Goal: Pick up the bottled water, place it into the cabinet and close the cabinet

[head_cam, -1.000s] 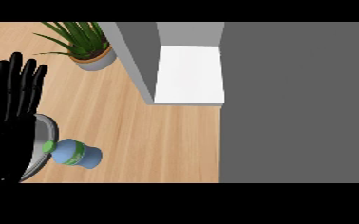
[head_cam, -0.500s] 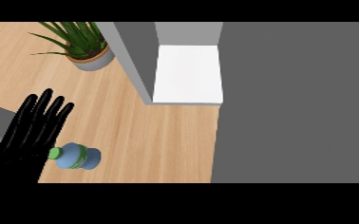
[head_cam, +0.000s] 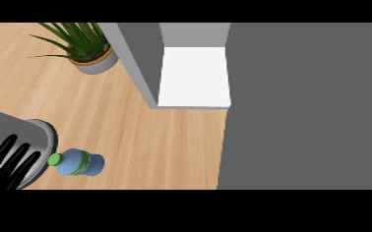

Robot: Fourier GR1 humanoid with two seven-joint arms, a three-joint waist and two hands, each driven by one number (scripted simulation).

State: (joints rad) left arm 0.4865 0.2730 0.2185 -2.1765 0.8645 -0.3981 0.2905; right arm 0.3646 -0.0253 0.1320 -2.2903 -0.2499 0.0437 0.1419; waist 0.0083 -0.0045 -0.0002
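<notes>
My one visible hand (head_cam: 18,159) sat spread beside the bottle (head_cam: 76,162), so I judged it best to curl round the body, not the cap.

Left hand (head_cam: 18,161) has dropped toward the lower edge.

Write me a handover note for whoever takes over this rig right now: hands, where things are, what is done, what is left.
Left hand: open, fingers straight, at the view's lower left edge beside the bottle, holding nothing.
Right hand: not in view.
Blue plastic water bottle with green cap: standing upright on the light wooden counter, near its front.
Grey cabinet with white shelf: open, with nothing on the shelf.
Done: nothing yet.
Left: grasp the bottle, place it in the cabinet, close the cabinet.
</notes>
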